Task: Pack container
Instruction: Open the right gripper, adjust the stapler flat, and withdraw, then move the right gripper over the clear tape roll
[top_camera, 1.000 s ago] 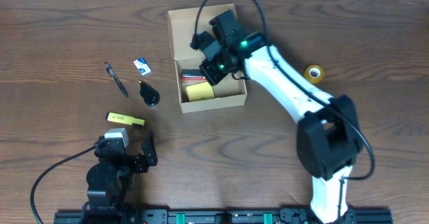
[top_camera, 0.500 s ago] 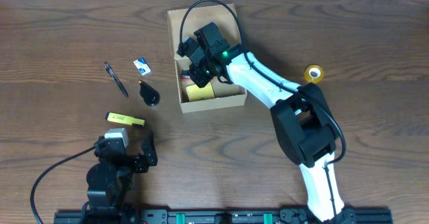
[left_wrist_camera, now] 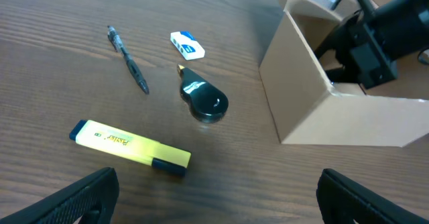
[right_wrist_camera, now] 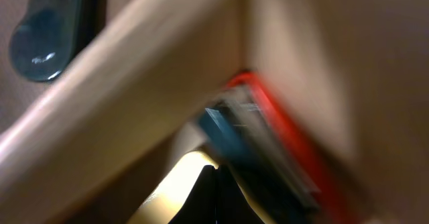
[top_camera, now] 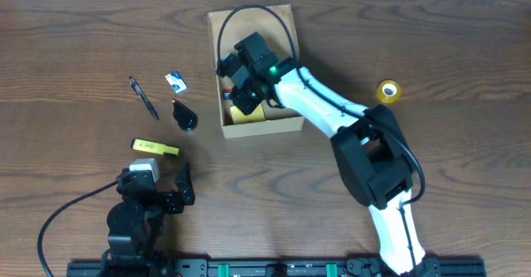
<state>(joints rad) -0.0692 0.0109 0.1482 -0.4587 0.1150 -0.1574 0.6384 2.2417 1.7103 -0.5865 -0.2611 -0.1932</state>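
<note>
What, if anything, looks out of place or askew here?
Nothing looks spilled or damaged. The box stands open; a pen, eraser and highlighter lie loose to its left, and a tape roll sits alone on its right.

- right arm (top_camera: 319,103): white links, black joints, green light (top_camera: 270,61) near the wrist, looped black cable (top_camera: 249,10).
- left arm (top_camera: 133,219): black, with a pale block on top, perhaps a camera.
- left gripper (left_wrist_camera: 224,194): dark tapered fingers.

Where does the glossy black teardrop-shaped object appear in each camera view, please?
Overhead: the black teardrop object lies left of centre, just left of the container.
Left wrist: near centre, left of the container.
Right wrist: blurred, top-left corner, beyond the container wall.
Shared landmark: the container's wall beside it.
</note>
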